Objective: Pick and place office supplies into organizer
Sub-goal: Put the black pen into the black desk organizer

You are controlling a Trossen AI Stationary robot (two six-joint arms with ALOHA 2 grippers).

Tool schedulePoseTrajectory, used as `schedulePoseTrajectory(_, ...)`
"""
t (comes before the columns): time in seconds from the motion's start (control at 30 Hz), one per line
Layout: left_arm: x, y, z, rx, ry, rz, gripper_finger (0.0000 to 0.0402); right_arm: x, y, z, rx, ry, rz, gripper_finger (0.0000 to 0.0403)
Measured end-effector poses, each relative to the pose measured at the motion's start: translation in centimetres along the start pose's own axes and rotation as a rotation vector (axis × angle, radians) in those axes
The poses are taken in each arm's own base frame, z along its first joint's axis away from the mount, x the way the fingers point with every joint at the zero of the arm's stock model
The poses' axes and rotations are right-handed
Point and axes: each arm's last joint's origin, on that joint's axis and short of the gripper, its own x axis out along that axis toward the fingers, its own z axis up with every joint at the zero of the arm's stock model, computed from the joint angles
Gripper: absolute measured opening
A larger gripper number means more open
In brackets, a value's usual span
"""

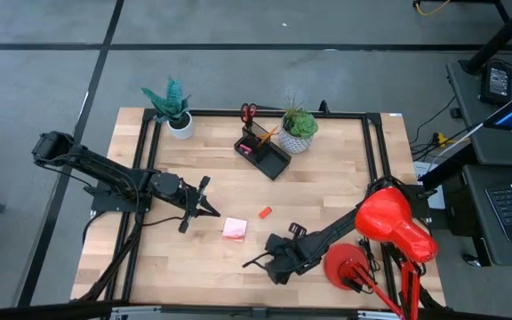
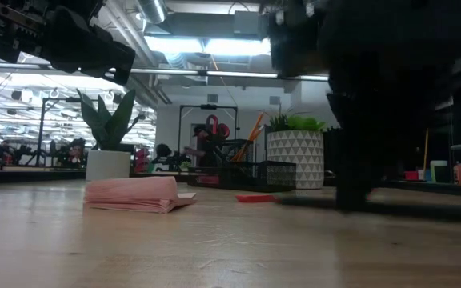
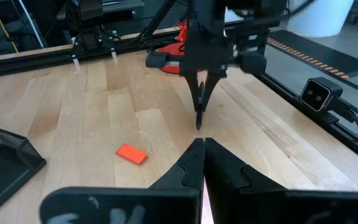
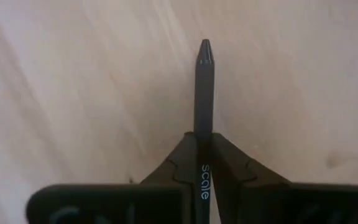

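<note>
Black slim plastic pen (image 4: 203, 93) is pinched in the right hand (image 1: 274, 263), low over the tabletop's near edge. Left hand (image 1: 204, 210) idles closed, empty. Advise lifting clear, then carrying level to the black mesh organizer (image 1: 264, 154) by the far edge.

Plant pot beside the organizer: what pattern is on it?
White plant pot with a dark triangle pattern, clearest in the low view.

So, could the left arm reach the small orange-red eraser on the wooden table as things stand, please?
Probably yes: the left gripper, shut and empty, points toward the eraser, with only bare table between; the pink sticky-note pad lies aside.
</note>
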Motion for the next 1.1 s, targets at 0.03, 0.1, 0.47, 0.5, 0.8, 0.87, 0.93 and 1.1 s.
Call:
schedulePoseTrajectory(0.03,0.0,0.0,0.0,0.0,0.0,0.0,0.0006,-0.4,0.0,0.1,-0.012,-0.014,0.004,0.0029)
schedulePoseTrajectory(0.1,0.0,0.0,0.0,0.0,0.0,0.0,0.0006,-0.6,-0.1,0.4,-0.036,-0.03,0.01,0.0027)
schedulePoseTrajectory(0.47,0.0,0.0,0.0,0.0,-0.001,0.0,0.0006,0.1,-1.1,2.6,-0.151,-0.066,0.018,0.0032)
schedulePoseTrajectory(0.5,0.0,0.0,0.0,0.0,-0.001,0.0,0.0006,0.1,-1.3,2.8,-0.158,-0.067,0.017,0.0031)
schedulePoseTrajectory(0.8,0.0,0.0,0.0,0.0,0.003,0.0,0.0006,-2.3,-2.4,4.0,-0.19,-0.13,0.049,0.0023)
schedulePoseTrajectory(0.87,0.0,0.0,0.0,0.001,0.003,0.0,0.0006,-2.9,-2.8,3.9,-0.184,-0.144,0.06,0.0026)
schedulePoseTrajectory(0.93,0.0,0.0,-0.1,0.013,0.007,0.003,0.0006,-3.4,-3.2,3.6,-0.175,-0.171,0.078,0.0026)
schedulePoseTrajectory(1.1,0.0,0.0,-0.1,0.026,0.007,0.006,0.0006,-3.5,-5.1,2.8,-0.134,-0.251,0.133,0.0022)
